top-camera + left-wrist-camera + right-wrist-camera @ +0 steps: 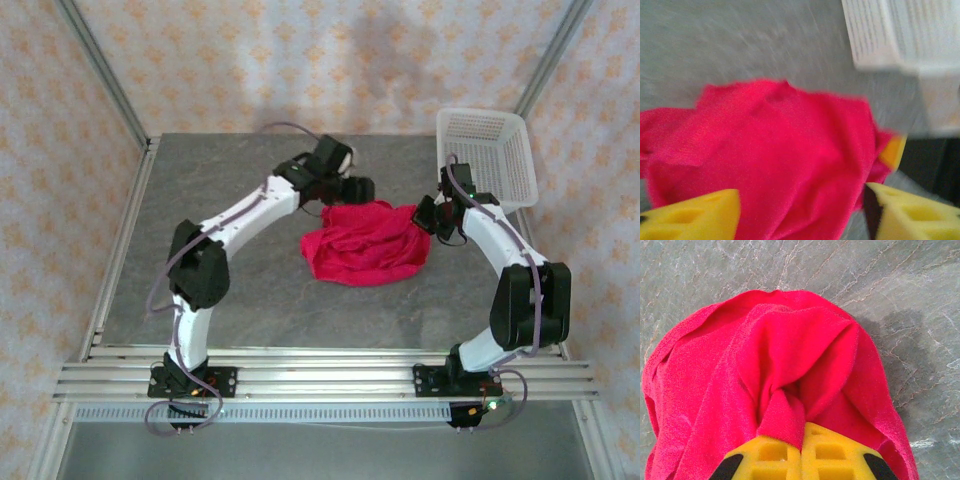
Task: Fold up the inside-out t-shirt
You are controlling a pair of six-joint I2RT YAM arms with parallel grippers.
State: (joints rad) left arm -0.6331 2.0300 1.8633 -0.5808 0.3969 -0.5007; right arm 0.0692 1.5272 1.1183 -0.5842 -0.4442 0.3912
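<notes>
Red cloth bunched into a rumpled heap: the inside-out t-shirt (365, 245) lies near the middle of the grey stone-patterned surface (250, 290), its sleeves, neck and hem impossible to tell apart among the folds. Seen from above, the left end effector (358, 190) hangs at the heap's far edge and the right end effector (432, 218) sits at its right-hand edge, though both sets of fingertips are too small and too masked by the dark wrist housings to read there. The left wrist view is blurred. Its two yellow fingers (690, 215) are cut off by the bottom edge and stand wide apart with the t-shirt (790, 160) spread below and between them, so the left end effector (800, 220) is open; whether either finger touches the cloth cannot be told. A white basket (900, 35) shows smeared at the upper right of that view, beyond the garment. From above, the basket (490, 150) stands at the far right corner of the surface. In the right wrist view the right end effector (802, 450) is closed on a fold of the t-shirt (765, 365), its yellow fingers (835, 455) pressed together with a tongue of red cloth pinched between them; their bases run out of frame at the bottom, and the garment fans away from the grip over the surface (900, 290)
</notes>
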